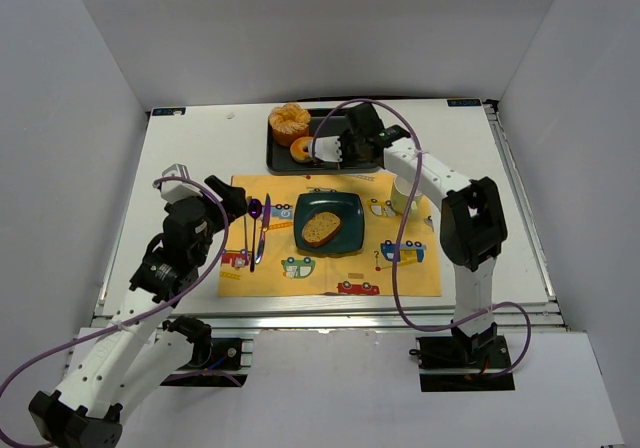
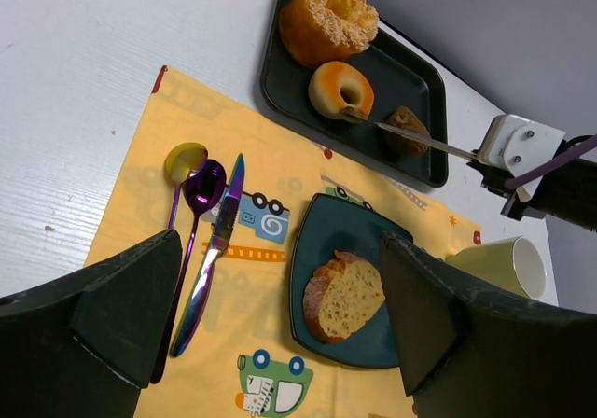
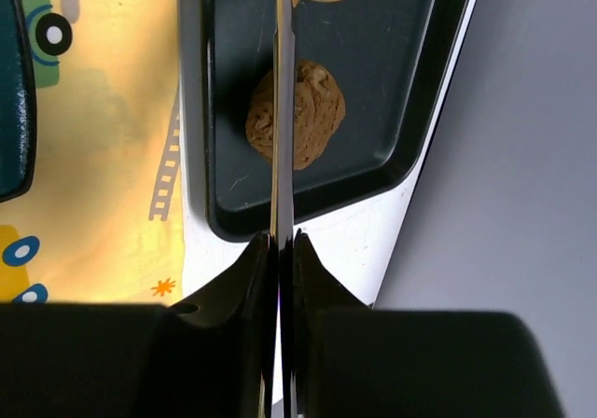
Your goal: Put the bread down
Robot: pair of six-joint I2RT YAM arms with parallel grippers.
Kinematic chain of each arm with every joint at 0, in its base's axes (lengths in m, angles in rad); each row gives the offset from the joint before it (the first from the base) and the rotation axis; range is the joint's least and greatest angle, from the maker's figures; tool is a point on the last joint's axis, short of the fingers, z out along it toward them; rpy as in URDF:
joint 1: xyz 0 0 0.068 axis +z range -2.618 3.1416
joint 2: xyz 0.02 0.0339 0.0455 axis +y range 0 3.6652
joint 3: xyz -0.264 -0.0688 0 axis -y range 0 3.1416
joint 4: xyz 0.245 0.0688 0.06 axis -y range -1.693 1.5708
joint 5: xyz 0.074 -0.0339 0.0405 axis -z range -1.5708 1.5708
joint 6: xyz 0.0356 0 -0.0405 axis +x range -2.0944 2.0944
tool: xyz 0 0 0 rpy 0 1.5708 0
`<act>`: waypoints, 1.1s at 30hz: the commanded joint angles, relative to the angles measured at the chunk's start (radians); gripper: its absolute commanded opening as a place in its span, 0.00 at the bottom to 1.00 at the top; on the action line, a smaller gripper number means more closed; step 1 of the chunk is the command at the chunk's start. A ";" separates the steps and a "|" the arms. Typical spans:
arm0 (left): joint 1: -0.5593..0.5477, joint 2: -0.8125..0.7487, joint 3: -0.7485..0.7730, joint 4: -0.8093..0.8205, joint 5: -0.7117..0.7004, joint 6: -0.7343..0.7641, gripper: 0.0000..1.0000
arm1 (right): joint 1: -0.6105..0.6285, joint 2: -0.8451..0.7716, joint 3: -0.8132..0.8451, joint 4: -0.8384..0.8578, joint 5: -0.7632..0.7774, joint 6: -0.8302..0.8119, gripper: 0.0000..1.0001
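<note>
The bread, an oval tan slice with a brown crust, lies on a dark teal square plate in the middle of the yellow placemat. My left gripper hovers open over the mat, left of the plate, with nothing between its fingers. My right gripper is at the black tray, shut on a thin metal utensil. The utensil's tip reaches the ring donut.
The tray also holds a large sugared bun and a small brown muffin. A knife and two spoons lie on the mat's left part. A pale green cup stands right of the plate.
</note>
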 commanded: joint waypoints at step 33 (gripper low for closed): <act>0.004 0.025 0.004 0.044 0.032 -0.005 0.95 | -0.016 -0.828 -0.711 -0.127 -0.327 0.166 0.30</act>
